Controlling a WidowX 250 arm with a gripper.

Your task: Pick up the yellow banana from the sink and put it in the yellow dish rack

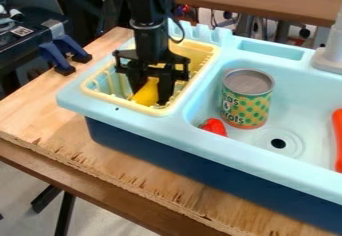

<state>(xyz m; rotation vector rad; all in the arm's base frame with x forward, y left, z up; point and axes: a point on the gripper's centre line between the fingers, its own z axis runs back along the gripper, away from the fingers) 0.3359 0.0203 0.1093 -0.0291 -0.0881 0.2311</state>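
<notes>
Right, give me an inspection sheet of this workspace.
Surface: light wooden table, ragged front edge, bearing pale blue plastic sink.
Job's things: yellow object inside cream-yellow plastic rack.
Clutter: upright metal can with green-and-orange label, small red object, both in basin; orange-red item at right edge.
Gripper: black gripper lowered into rack at yellow object; hold unclear.
Cables: black cable looping beside black arm.
Surroundings: blue-handled clamps at left; brown wooden surface behind.

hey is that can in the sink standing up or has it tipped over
Upright: the can stands in the sink with its round grey end facing up and its patterned side below that.
</notes>
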